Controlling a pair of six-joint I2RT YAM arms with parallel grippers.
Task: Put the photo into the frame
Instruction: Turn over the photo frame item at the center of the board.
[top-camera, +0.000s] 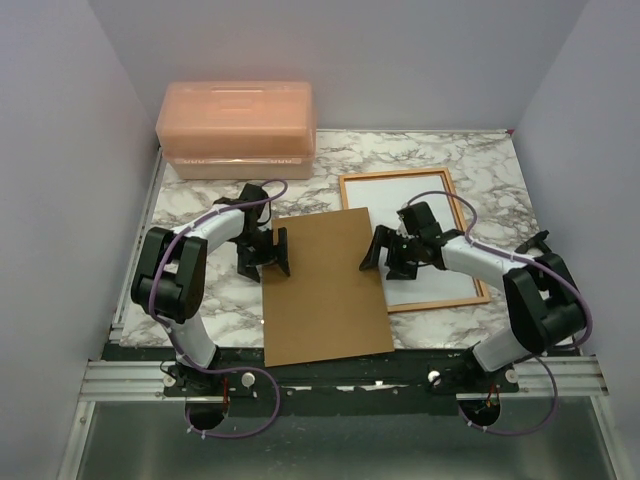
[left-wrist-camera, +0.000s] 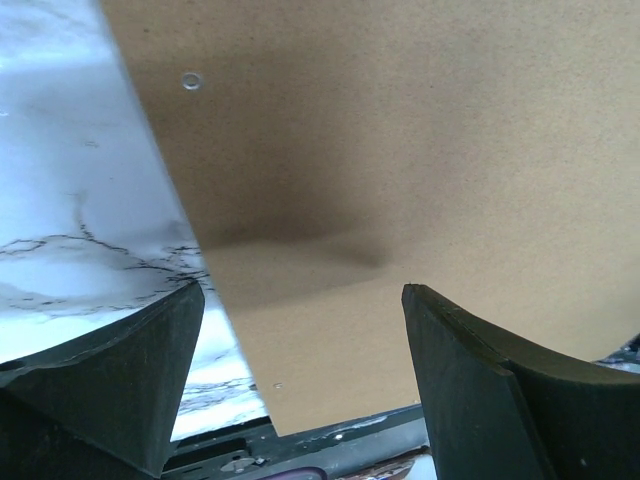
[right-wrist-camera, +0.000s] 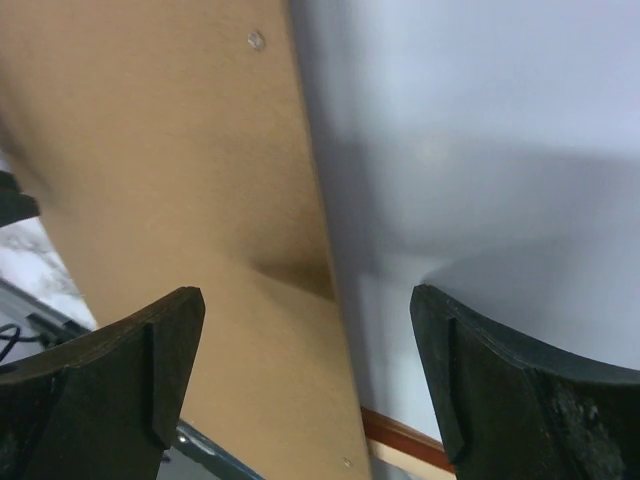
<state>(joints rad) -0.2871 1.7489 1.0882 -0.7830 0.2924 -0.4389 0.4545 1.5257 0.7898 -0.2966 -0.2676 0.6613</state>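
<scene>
My left gripper (top-camera: 265, 255) and right gripper (top-camera: 385, 255) both gape, holding nothing, 1 over each long edge of the brown backing board (top-camera: 325, 300), placed, I judge, to lift it. Its corner overlaps the frame (top-camera: 395, 176), where a white sheet (top-camera: 400, 195), likely the photo face down, lies.

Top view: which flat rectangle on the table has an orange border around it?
The frame on the right: a thin orange border runs round it. The brown backing board in the middle is plain.
</scene>
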